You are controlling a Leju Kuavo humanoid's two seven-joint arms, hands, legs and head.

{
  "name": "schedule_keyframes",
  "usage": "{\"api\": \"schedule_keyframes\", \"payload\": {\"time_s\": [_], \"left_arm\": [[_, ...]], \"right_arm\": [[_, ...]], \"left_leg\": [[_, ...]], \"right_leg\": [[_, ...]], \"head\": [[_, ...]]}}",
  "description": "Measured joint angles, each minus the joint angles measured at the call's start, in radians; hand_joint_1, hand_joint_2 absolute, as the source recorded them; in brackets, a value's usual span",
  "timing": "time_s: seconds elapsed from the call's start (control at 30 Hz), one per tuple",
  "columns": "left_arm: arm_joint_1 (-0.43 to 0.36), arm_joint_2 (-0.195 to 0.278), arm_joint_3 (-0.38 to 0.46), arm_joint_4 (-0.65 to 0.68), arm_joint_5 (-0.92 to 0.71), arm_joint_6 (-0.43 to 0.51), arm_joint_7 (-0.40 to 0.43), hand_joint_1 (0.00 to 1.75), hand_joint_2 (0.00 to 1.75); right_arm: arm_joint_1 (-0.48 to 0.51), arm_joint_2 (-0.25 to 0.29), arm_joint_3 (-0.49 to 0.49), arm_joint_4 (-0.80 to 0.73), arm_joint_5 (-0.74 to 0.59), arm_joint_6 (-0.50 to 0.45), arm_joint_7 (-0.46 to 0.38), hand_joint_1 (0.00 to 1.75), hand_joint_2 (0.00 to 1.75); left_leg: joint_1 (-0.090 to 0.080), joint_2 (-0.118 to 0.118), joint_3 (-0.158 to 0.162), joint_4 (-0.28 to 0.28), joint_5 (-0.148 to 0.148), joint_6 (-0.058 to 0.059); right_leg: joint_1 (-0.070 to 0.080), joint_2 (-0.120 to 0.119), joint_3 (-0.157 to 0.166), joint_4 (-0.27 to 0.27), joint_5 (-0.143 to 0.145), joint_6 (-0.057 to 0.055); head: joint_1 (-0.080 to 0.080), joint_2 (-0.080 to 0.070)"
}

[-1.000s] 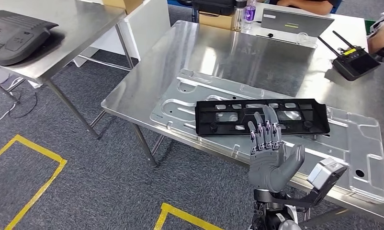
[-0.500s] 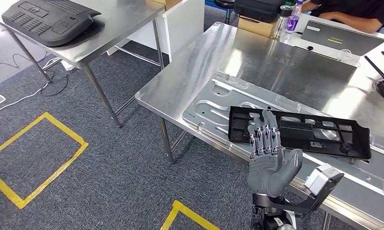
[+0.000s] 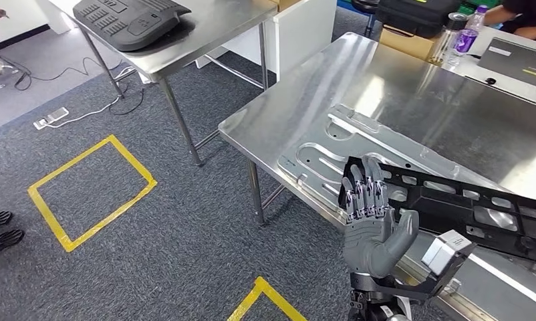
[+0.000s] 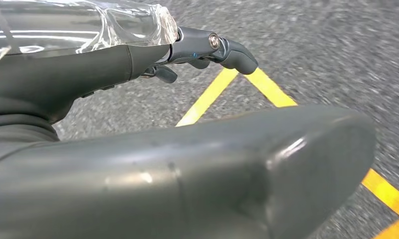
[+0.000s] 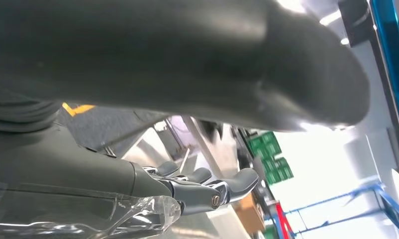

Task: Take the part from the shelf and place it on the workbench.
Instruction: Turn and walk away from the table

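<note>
**Part resting on the tabletop, hand raised**

Lying flat across a silver stamped metal panel [image 3: 332, 150], the black part [image 3: 466, 207] already sits on the steel tabletop [image 3: 412, 87], so I judge the placing done. My right hand [image 3: 371, 221] is upright in front of its near end, fingers spread, holding nothing. My left hand [image 4: 138, 124] hangs over grey carpet and yellow floor tape [image 4: 267, 87], fingers loosely extended and empty. No writing is legible anywhere.
</note>
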State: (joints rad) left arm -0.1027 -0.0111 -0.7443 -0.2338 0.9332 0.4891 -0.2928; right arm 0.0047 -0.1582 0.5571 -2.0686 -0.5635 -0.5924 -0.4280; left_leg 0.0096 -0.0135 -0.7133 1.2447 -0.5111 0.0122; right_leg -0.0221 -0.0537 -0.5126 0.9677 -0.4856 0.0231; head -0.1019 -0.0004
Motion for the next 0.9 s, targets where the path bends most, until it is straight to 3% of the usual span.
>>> {"api": "schedule_keyframes", "payload": {"time_s": [0.03, 0.07, 0.13, 0.17, 0.23, 0.27, 0.33, 0.37, 0.43, 0.47, 0.5, 0.53, 0.6, 0.67, 0.73, 0.8, 0.87, 0.9], "left_arm": [[0.001, 0.000, 0.000, 0.000, 0.001, 0.000, 0.001, 0.00, 0.00], [0.001, 0.000, 0.000, 0.000, 0.002, 0.000, 0.001, 0.00, 0.00], [-0.004, 0.001, 0.000, 0.000, 0.002, 0.000, 0.002, 0.00, 0.00], [-0.006, 0.001, 0.000, 0.000, 0.002, 0.000, 0.002, 0.00, 0.00], [-0.007, 0.001, 0.000, 0.000, 0.003, -0.002, 0.004, 0.00, 0.00], [-0.005, 0.001, 0.000, 0.000, 0.002, -0.003, 0.006, 0.00, 0.00], [-0.003, 0.002, 0.000, 0.000, 0.003, -0.006, 0.009, 0.00, 0.00], [-0.004, 0.001, 0.000, 0.000, 0.003, -0.006, 0.009, 0.00, 0.00], [-0.006, 0.001, -0.001, 0.000, 0.004, -0.010, 0.009, 0.00, 0.00], [-0.006, 0.001, -0.001, 0.000, 0.005, -0.014, 0.009, 0.00, 0.00], [-0.006, 0.000, -0.001, 0.000, 0.010, -0.018, 0.008, 0.00, 0.00], [-0.005, 0.000, -0.001, 0.000, 0.017, -0.022, 0.006, 0.00, 0.00], [-0.005, 0.001, 0.000, 0.000, 0.032, -0.031, 0.001, 0.00, 0.00], [-0.004, 0.001, 0.000, 0.000, 0.041, -0.037, -0.002, 0.00, 0.00], [0.000, 0.002, 0.000, 0.000, 0.044, -0.040, -0.003, 0.00, 0.00], [0.004, 0.003, 0.000, 0.000, 0.046, -0.041, -0.003, 0.00, 0.00], [0.001, 0.002, 0.000, 0.000, 0.049, -0.042, -0.002, 0.00, 0.00], [-0.001, 0.002, 0.000, 0.000, 0.051, -0.042, -0.001, 0.00, 0.00]], "right_arm": [[0.000, 0.000, 0.000, 0.000, 0.000, 0.001, 0.000, 0.00, 0.00], [0.000, 0.000, 0.000, 0.001, 0.000, 0.002, 0.000, 0.00, 0.00], [0.000, 0.001, 0.000, 0.001, 0.000, 0.005, 0.000, 0.00, 0.00], [-0.001, 0.001, 0.000, 0.002, 0.001, 0.007, 0.000, 0.00, 0.00], [-0.003, 0.001, 0.000, 0.003, 0.001, 0.012, 0.004, 0.00, 0.00], [-0.005, 0.001, 0.000, 0.003, 0.001, 0.014, 0.008, 0.00, 0.00], [-0.009, -0.002, 0.000, 0.004, -0.001, 0.018, 0.014, 0.00, 0.00], [-0.008, -0.004, 0.001, 0.004, -0.002, 0.020, 0.016, 0.00, 0.00], [-0.006, -0.007, 0.001, 0.006, -0.003, 0.021, 0.018, 0.00, 0.00], [-0.006, -0.008, 0.001, 0.006, -0.003, 0.021, 0.018, 0.00, 0.00], [-0.006, -0.009, 0.001, 0.007, -0.003, 0.021, 0.018, 0.00, 0.00], [-0.006, -0.010, 0.001, 0.007, -0.003, 0.022, 0.018, 0.00, 0.00], [-0.007, -0.012, 0.001, 0.008, -0.001, 0.024, 0.020, 0.00, 0.00], [-0.010, -0.012, 0.002, 0.008, 0.003, 0.026, 0.025, 0.00, 0.00], [-0.017, -0.012, 0.003, 0.009, 0.006, 0.027, 0.029, 0.00, 0.00], [-0.023, -0.012, 0.006, 0.009, 0.009, 0.027, 0.032, 0.00, 0.00], [-0.025, -0.011, 0.007, 0.009, 0.013, 0.027, 0.034, 0.00, 0.00], [-0.025, -0.011, 0.008, 0.009, 0.015, 0.027, 0.035, 0.00, 0.00]], "left_leg": [[-0.002, 0.008, 0.030, -0.059, 0.031, 0.005], [-0.007, 0.030, 0.071, -0.139, 0.063, 0.014], [-0.023, 0.070, 0.130, -0.258, 0.099, 0.030], [-0.029, 0.079, 0.138, -0.280, 0.100, 0.036], [-0.030, 0.058, 0.137, -0.287, 0.102, 0.043], [-0.027, 0.046, 0.141, -0.293, 0.106, 0.047], [-0.019, 0.024, 0.150, -0.305, 0.114, 0.057], [-0.018, 0.012, 0.151, -0.306, 0.116, 0.060], [-0.017, -0.016, 0.152, -0.305, 0.116, 0.062], [-0.016, -0.030, 0.152, -0.305, 0.116, 0.062], [-0.014, -0.046, 0.153, -0.303, 0.115, 0.061], [-0.012, -0.062, 0.154, -0.300, 0.113, 0.058], [-0.008, -0.093, 0.151, -0.286, 0.107, 0.046], [-0.008, -0.115, 0.141, -0.276, 0.103, 0.033], [-0.003, -0.129, 0.134, -0.276, 0.106, 0.022], [-0.003, -0.095, 0.117, -0.244, 0.087, 0.013], [-0.004, -0.034, 0.062, -0.130, 0.029, 0.005], [-0.003, -0.016, 0.025, -0.056, -0.002, 0.001]], "right_leg": [[0.001, -0.012, 0.004, 0.000, -0.003, 0.000], [0.003, -0.023, 0.008, 0.000, -0.005, 0.002], [0.007, -0.044, 0.014, -0.001, -0.012, 0.007], [0.008, -0.053, 0.016, -0.002, -0.014, 0.011], [0.009, -0.070, 0.020, -0.006, -0.018, 0.019], [0.008, -0.060, 0.022, -0.002, -0.025, 0.023], [0.007, -0.008, -0.002, 0.060, -0.067, 0.028], [0.005, 0.022, -0.031, 0.124, -0.099, 0.029], [0.004, 0.046, -0.102, 0.257, -0.148, 0.032], [0.003, 0.048, -0.121, 0.286, -0.146, 0.034], [0.001, 0.050, -0.121, 0.271, -0.122, 0.036], [-0.003, 0.057, -0.101, 0.216, -0.083, 0.039], [-0.014, 0.099, -0.045, 0.079, -0.014, 0.045], [-0.016, 0.125, -0.021, 0.020, 0.004, 0.040], [-0.011, 0.106, -0.022, 0.019, 0.005, 0.025], [-0.010, 0.082, -0.021, 0.016, 0.008, 0.011], [-0.008, 0.055, -0.020, 0.015, 0.007, 0.003], [-0.006, 0.039, -0.020, 0.015, 0.006, 0.000]], "head": [[0.000, 0.000], [0.000, 0.000], [0.000, 0.000], [0.000, 0.000], [-0.001, 0.000], [0.000, 0.000], [0.001, 0.000], [0.002, 0.000], [0.004, 0.000], [0.004, 0.000], [0.004, 0.000], [0.004, 0.000], [0.005, 0.000], [0.005, 0.000], [0.005, 0.000], [0.002, 0.000], [-0.002, 0.000], [-0.004, 0.000]]}}
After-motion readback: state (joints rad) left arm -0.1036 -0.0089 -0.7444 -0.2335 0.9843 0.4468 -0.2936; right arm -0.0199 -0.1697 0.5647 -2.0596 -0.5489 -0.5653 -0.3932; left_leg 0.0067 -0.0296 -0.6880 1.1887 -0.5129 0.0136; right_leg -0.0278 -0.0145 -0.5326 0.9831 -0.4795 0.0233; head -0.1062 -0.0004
